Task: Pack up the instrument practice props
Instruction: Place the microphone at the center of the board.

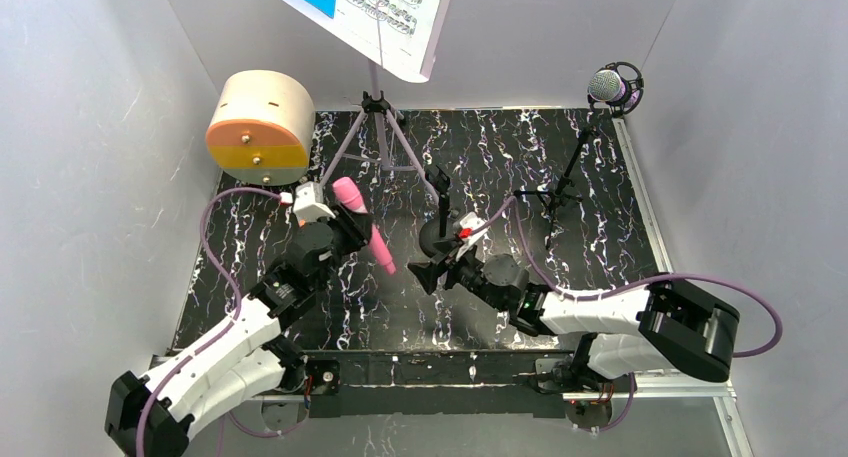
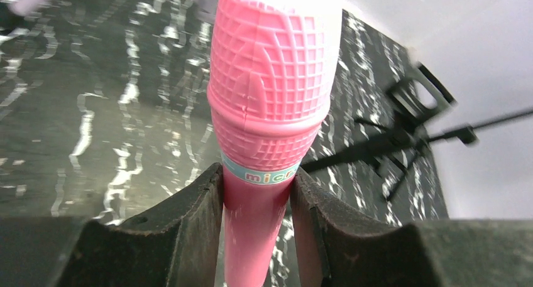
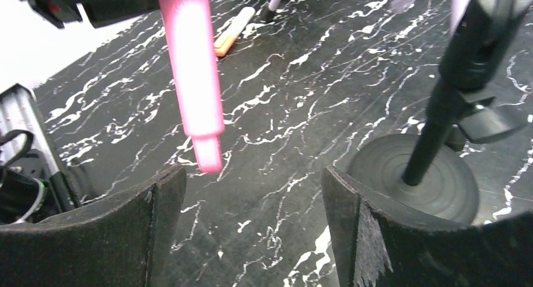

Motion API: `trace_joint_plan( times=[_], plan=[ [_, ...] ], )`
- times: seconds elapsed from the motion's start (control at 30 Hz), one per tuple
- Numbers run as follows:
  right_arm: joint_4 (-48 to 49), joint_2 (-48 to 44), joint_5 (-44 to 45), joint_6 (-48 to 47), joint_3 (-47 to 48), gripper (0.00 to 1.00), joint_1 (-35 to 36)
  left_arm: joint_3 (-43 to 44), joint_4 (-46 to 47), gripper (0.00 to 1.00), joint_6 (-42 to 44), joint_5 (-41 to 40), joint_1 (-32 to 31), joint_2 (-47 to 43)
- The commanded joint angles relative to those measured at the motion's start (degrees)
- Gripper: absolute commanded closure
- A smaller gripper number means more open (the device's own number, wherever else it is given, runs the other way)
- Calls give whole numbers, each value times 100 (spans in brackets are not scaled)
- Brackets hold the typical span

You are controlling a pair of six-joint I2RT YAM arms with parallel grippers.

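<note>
The pink handheld microphone [image 1: 362,222] hangs above the black marbled table, head up toward the back. My left gripper [image 1: 357,229] is shut on its handle just below the head. In the left wrist view the pink microphone [image 2: 270,80] fills the middle, with my left gripper [image 2: 256,193] pressed on both sides. My right gripper [image 1: 438,269] stands open and holds nothing; in its own view, my right gripper [image 3: 251,193] sits low beside the pink microphone handle [image 3: 192,67]. The lilac music stand [image 1: 378,127] carries blue and white sheet music [image 1: 385,7]. The silver-mesh purple mic [image 1: 612,85] stands on its tripod [image 1: 560,192].
A round wooden box with an orange front [image 1: 258,127] sits at the back left. A black pole on a round base [image 3: 418,183] stands right beside my right gripper. An orange and white pen [image 3: 232,31] lies farther back. White walls close in both sides.
</note>
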Motion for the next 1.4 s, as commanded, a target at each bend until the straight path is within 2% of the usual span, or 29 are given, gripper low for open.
trace_joint_plan(
  times=[0.0,0.2,0.43,0.53,0.9,1.13,1.37],
  plan=[
    [432,-318,498,-516,-244,13,8,264,-377,100,-246,-597,680,-104],
    [470,-747,1082,-864,-615,11,7,287,-597,100,-559,82,2057,185],
    [723,-1367,1544,-1157,-1152,6,-15,73,-240,100,-1272,1131,4049,628],
    [748,-1589,1609,-1194,-1256,4,-35,-57,62,100,-1618,1272,4749,904],
    [742,-1833,1638,-1288,-1379,3,-66,-420,1051,100,-2577,133,5698,1627],
    [744,-1893,1609,-1323,-1414,2,-72,-501,1744,100,-3001,241,6230,2324],
    [809,-1894,1551,-1343,-1450,2,-80,-150,1738,100,-2673,536,6372,3088]
  ],
)
